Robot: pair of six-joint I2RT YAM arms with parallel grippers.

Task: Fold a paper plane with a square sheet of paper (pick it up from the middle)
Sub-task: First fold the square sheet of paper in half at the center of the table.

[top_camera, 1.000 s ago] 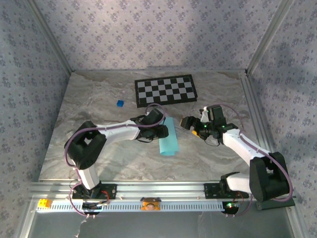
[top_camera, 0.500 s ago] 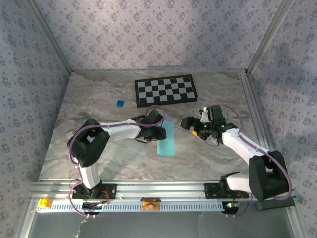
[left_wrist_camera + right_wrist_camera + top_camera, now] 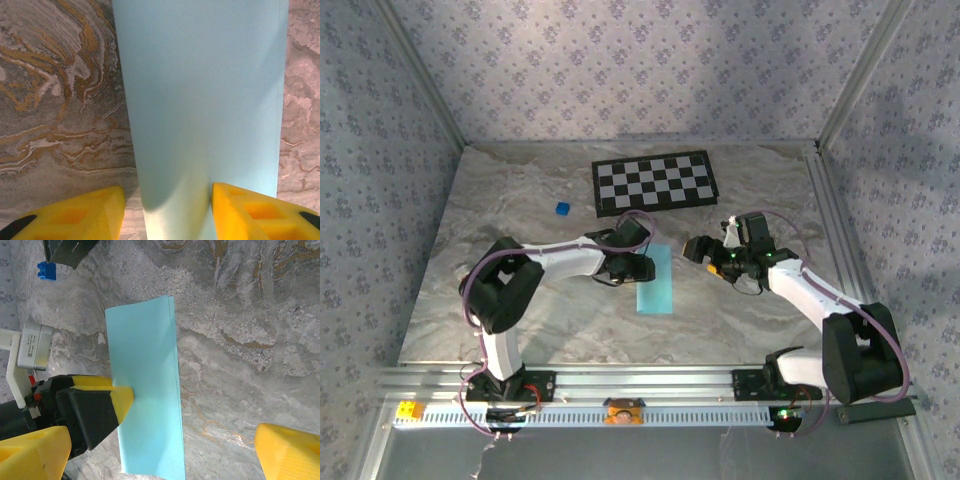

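Observation:
The square sheet of paper (image 3: 655, 280) lies flat on the marble table, folded into a long light-blue strip (image 3: 145, 390). My left gripper (image 3: 642, 267) is low over the strip's left edge with its jaws apart. In the left wrist view the paper (image 3: 200, 100) runs between the yellow fingers (image 3: 250, 210); the right one rests on the sheet and the left one stands over bare table. My left gripper (image 3: 167, 202) pinches nothing. My right gripper (image 3: 696, 248) hovers just right of the strip, wide open and empty (image 3: 160, 452). The paper plane is not in view.
A black-and-white checkerboard (image 3: 655, 183) lies at the back of the table. A small dark-blue cube (image 3: 562, 208) sits to its left, also in the right wrist view (image 3: 47, 270). Aluminium frame rails (image 3: 620, 382) border the table.
The strip, slanted and reaching further back and right a second ago, now lies straight and flat. My left gripper has shifted slightly with it. The right arm has not moved.

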